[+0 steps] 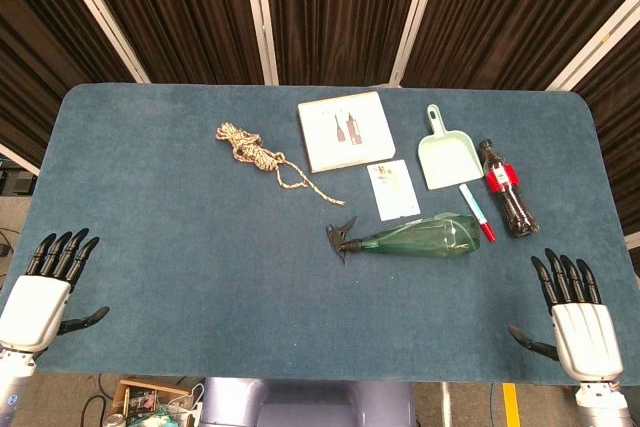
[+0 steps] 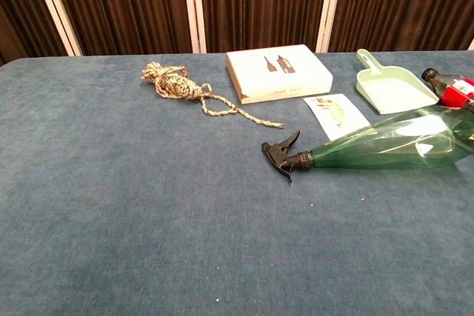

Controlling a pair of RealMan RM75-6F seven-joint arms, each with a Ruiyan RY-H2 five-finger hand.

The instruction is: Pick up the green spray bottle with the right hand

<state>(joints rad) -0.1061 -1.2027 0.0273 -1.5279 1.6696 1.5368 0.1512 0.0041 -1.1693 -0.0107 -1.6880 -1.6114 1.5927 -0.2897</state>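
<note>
step: pre-reach. nothing lifted yet; judged from both hands sitting at the near table edge, well apart from every object.
right hand [image 1: 580, 322]: near right corner of the table [image 1: 180, 247], fingers spread and straight, holding nothing. not visible in the chest view.
left hand [image 1: 45, 292]: near left corner, fingers likewise apart, empty. plays no part in this task as worded.
green spray bottle [image 1: 420, 237]: lying on its side, right of table centre. black trigger head [image 2: 283, 157] points toward the robot's left, fat base toward the right. body clear green, see-through.
neighbours: red-capped marker [image 1: 477, 212] lies just beside the bottle's base end; contact cannot be told. cola bottle [image 1: 508, 190] further right, also lying down. small printed card [image 1: 393, 189] just behind the bottle's neck. mint dustpan [image 1: 448, 152] and white box [image 1: 346, 131] behind that. rope bundle [image 1: 250, 147] well off to the left.
next move, judged: right hand must travel forward and inward from the corner, come over the bottle's body, and close around it across its long axis.
grasp site, judged: mid-body or toward the neck, where it narrows; the wide base may be too much for a secure wrap.
risk, judged: smooth round body may roll on the cloth if nudged; marker close to the base could be knocked.
</note>
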